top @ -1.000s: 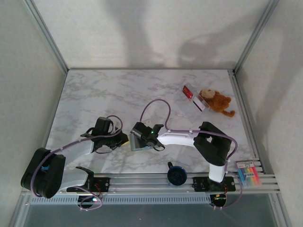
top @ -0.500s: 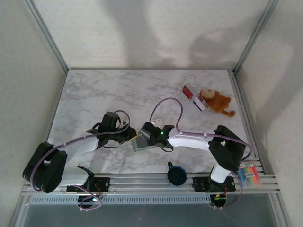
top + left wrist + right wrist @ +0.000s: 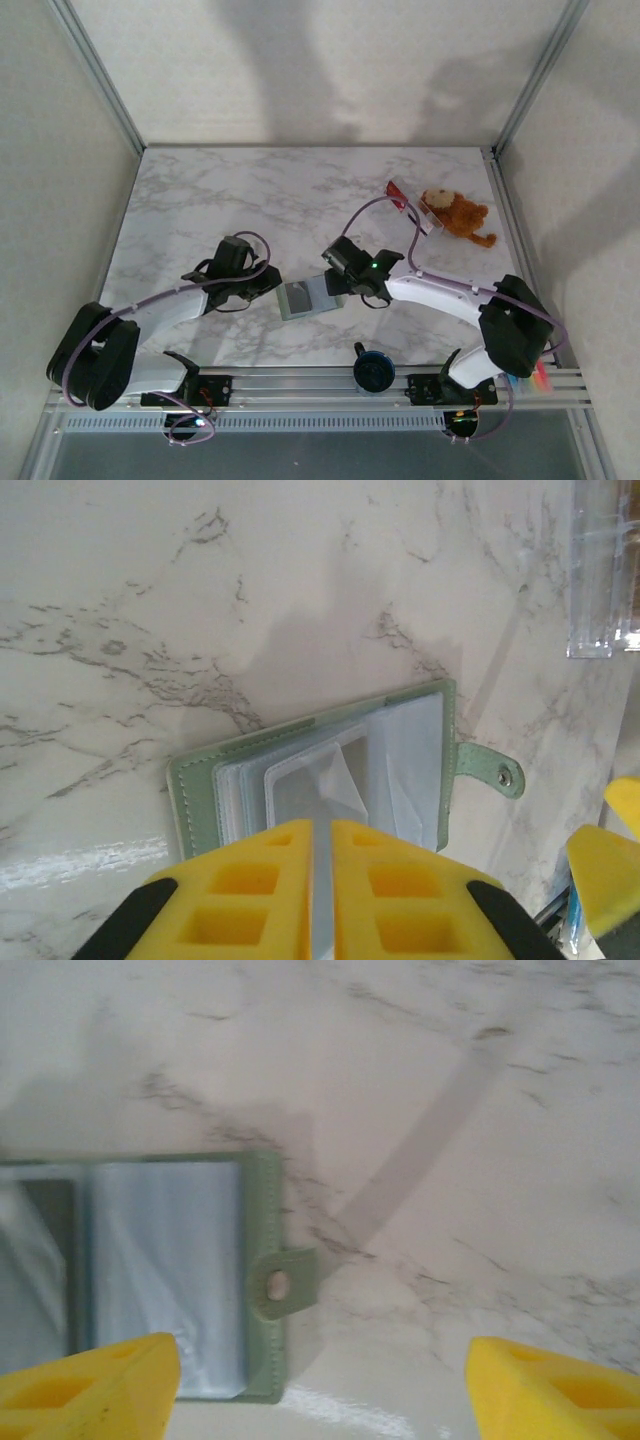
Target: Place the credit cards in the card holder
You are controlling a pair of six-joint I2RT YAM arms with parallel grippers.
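Marble table; bent arms flank card holder.

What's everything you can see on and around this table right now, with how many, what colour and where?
card holder: one, grey-green, lying open, near middle of the table
credit cards: two, one red, one whitish, far right, beside the plush toy
plush toy: one, brown, far right edge
round object: one, dark blue, near edge, centre
striped pack: one, multicoloured, near right corner, partly hidden
table: one, white marble
left tool: one, yellow fingers almost together over the card holder's clear sleeves
right tool: one, yellow fingers wide apart, nothing held, by the card holder's snap tab
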